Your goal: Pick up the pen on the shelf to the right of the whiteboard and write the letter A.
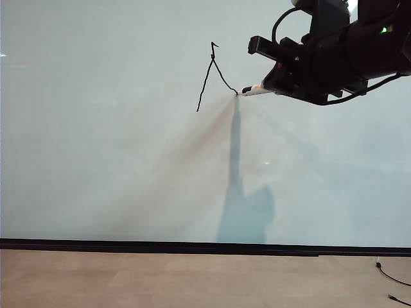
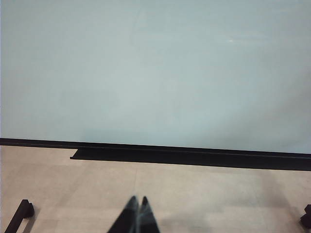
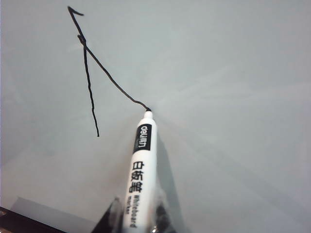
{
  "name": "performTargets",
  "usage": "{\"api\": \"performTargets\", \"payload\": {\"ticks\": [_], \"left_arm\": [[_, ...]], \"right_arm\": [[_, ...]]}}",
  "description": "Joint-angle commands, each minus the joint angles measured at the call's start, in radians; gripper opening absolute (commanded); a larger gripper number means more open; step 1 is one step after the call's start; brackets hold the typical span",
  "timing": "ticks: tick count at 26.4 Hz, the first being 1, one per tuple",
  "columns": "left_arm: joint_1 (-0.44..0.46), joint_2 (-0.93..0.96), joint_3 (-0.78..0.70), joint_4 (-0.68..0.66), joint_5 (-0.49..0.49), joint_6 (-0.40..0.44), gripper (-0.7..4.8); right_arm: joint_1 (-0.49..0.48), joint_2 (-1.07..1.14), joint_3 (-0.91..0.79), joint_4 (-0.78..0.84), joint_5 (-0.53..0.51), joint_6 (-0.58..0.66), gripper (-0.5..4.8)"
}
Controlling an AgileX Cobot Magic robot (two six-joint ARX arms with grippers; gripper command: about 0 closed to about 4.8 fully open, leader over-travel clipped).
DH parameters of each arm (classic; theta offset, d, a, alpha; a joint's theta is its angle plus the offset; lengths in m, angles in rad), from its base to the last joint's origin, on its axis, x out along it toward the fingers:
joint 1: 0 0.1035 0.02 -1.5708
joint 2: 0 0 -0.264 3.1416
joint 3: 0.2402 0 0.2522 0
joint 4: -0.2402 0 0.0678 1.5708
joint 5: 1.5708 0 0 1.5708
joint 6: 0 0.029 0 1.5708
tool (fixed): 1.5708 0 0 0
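The whiteboard [image 1: 115, 167] fills the exterior view, pale and glossy, with a black strip along its lower edge. My right gripper [image 1: 277, 83] reaches in from the upper right, shut on the pen [image 1: 255, 90]. In the right wrist view the white pen [image 3: 141, 170] sits between the gripper [image 3: 138, 216] fingers, its black tip touching the board. Two black strokes of the letter A [image 1: 212, 74] meet at a small hook on top; the right stroke ends at the pen tip. The same strokes of the letter A [image 3: 90, 73] show in the right wrist view. My left gripper [image 2: 138, 200] is shut, empty, low over the floor, facing the whiteboard [image 2: 155, 73].
A tan floor [image 1: 192, 279] runs below the board. A thin black cable [image 1: 392, 279] lies on it at the lower right. In the left wrist view a black ledge [image 2: 189, 158] runs under the board, and a black frame piece [image 2: 19, 214] stands on the floor.
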Motion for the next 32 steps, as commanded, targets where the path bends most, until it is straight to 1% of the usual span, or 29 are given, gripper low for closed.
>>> {"api": "performTargets", "payload": {"ticks": [1,6,25,28,30,32], "left_arm": [[0.000,0.000,0.003,0.006,0.004,0.004,-0.05],[0.000,0.000,0.003,0.006,0.004,0.004,-0.04],[0.000,0.000,0.003,0.006,0.003,0.004,-0.04],[0.000,0.000,0.003,0.006,0.004,0.004,-0.04],[0.000,0.000,0.003,0.006,0.003,0.004,-0.04],[0.000,0.000,0.003,0.006,0.004,0.004,-0.04]], "right_arm": [[-0.006,-0.003,0.003,0.013,0.021,0.005,-0.03],[-0.016,-0.004,0.001,-0.010,0.023,0.009,-0.03],[-0.026,-0.004,-0.033,0.003,0.040,0.020,-0.03],[-0.026,-0.004,-0.034,0.020,0.001,0.020,-0.03],[-0.024,-0.005,-0.039,0.037,-0.047,0.020,-0.03],[-0.003,-0.010,-0.055,0.054,-0.068,0.024,-0.03]]}}
